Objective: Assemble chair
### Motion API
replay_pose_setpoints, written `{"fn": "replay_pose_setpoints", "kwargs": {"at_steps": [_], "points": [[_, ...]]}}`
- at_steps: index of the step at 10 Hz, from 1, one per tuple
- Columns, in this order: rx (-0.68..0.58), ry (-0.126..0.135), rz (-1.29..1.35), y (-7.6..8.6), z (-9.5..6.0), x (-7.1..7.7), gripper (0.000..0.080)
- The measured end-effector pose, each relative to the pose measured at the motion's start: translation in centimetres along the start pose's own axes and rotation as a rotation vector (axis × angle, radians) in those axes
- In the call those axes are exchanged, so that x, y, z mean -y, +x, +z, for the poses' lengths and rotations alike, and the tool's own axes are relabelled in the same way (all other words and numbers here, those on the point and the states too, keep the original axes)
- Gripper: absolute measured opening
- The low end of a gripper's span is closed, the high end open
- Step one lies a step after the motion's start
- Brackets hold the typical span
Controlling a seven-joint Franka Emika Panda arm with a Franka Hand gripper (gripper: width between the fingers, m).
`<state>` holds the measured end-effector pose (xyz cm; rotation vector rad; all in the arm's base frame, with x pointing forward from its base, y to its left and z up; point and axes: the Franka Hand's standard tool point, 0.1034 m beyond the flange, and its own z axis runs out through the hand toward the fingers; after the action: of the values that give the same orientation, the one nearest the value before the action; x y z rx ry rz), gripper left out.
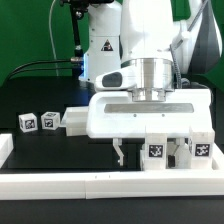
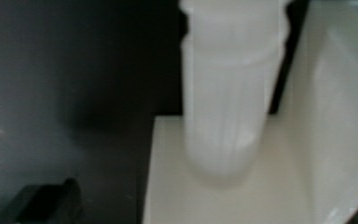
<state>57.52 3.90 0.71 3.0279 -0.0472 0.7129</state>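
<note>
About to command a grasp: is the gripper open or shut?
Open: the gripper has its finger clear of the white post, dark gap between.

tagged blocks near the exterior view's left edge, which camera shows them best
The exterior view: both tagged blocks sit side by side on the black table, tags facing the camera. The wrist view shows none of them, only a blurred white post close up and a white slab.

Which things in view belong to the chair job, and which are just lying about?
Belongs to the job:
- small tagged blocks, at the exterior view's left
- plain white piece beside them
- tagged pieces below the arm
- round post, close up in the wrist view
- long white rail along the table edge

Just lying about:
- black cables at the back
</note>
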Motion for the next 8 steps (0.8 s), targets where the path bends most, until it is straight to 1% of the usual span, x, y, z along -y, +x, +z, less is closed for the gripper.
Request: {"fn": "replay_pose_setpoints", "kwargs": {"at_steps": [1,3,4,5,6,8], "points": [[0.000,0.000,0.000,0.00,0.00,-0.01,0.0637],[0.000,0.000,0.000,-0.01,0.01,0.00,0.0284],[0.000,0.000,0.000,-0.01,0.01,-0.01,0.0151],[0.000,0.000,0.000,-0.02,0.01,-0.01,0.0151],[0.000,0.000,0.000,0.01,0.00,-0.01,0.0032],[-0.001,0.000,0.000,0.04,-0.02,-0.01,0.0032]]}}
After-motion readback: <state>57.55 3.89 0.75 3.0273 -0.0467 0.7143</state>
